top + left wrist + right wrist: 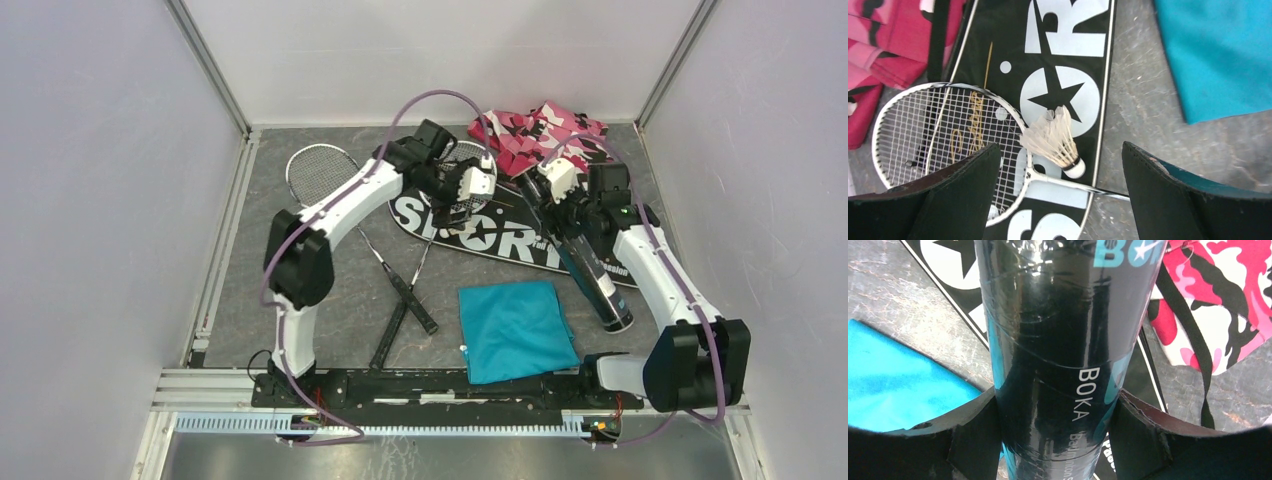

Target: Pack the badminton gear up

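Your left tool [1060,152] gapes empty over the shuttlecock [1050,137] on the SPORT bag [1093,90], 6 o'clock of the racquet head [938,130]: likely featherlight and crushable, so pinch the cork gently; right tool [1053,405] clamps the stiff, slick-looking black tube [1058,315].

I'm watching the grey counter [300,300] carrying everything. The black "SPORT" bag [500,238] is lying slantwise across the centre. The pink-black camouflage fabric [540,130] is sitting at upper right, and the teal cloth [515,330] is lying flat just below the bag. Two racquets are crossing handles at lower centre: one racquet [318,172] is resting its head at upper left, while the other racquet [392,335] is reaching onto the bag. The long black tube [598,285] is slanting at right; whether it's touching the counter I can't tell.
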Tool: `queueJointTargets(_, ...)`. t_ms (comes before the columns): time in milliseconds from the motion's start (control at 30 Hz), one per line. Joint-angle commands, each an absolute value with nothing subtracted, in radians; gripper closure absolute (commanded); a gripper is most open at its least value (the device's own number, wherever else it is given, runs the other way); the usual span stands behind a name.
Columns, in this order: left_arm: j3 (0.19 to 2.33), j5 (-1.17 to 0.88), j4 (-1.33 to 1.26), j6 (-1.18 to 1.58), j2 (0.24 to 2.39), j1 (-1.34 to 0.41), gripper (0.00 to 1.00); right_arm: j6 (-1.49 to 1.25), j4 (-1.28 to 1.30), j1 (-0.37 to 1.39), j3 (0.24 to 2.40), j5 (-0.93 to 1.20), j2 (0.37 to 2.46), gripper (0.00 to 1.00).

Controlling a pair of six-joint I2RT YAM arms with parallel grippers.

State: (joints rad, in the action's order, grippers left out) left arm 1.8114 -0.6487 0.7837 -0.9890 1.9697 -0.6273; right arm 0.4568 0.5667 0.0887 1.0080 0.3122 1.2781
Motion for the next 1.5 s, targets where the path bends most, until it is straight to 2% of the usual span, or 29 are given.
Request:
queueJointTargets(0, 1.939, -0.578, 0.864, -1.178, 2.089, -0.659, 0.05, 0.426, 0.517, 0.068, 0.969, 0.296, 1.265, 0.72)
queueJointTargets(200, 2.059, -0.475, 0.906, -1.279, 2.231, -0.707, 0.06, 0.434, 0.518, 0.039, 0.932, 0.313, 1.256, 0.72)
queueJointTargets(400, 2.180, -0.333, 1.068, -1.387, 2.341, -0.727, 0.15, 0.441, 0.517, 0.026, 0.912, 0.320, 1.244, 0.72)
queueJointTargets(667, 2.204, -0.166, 1.213, -1.457, 2.351, -0.748, 0.47, 0.441, 0.520, 0.019, 0.917, 0.340, 1.257, 0.72)
queueJointTargets(933, 2.224, -0.141, 1.300, -1.395, 2.307, -0.752, 0.76, 0.441, 0.521, 0.018, 0.923, 0.347, 1.267, 0.72)
queueJointTargets(1067, 2.238, -0.176, 1.324, -1.314, 2.262, -0.751, 0.91, 0.454, 0.536, 0.018, 0.946, 0.356, 1.275, 0.72)
queueJointTargets(1167, 2.236, -0.238, 1.329, -1.241, 2.211, -0.744, 0.97, 0.472, 0.540, 0.018, 0.959, 0.384, 1.273, 0.72)
queueJointTargets(1367, 2.204, -0.493, 1.264, -1.007, 2.068, -0.671, 0.98, 0.531, 0.546, 0.022, 0.983, 0.471, 1.264, 0.72)
queueJointTargets(1467, 2.075, -0.633, 1.109, -0.827, 1.951, -0.596, 0.98, 0.564, 0.557, 0.027, 1.003, 0.518, 1.267, 0.71)
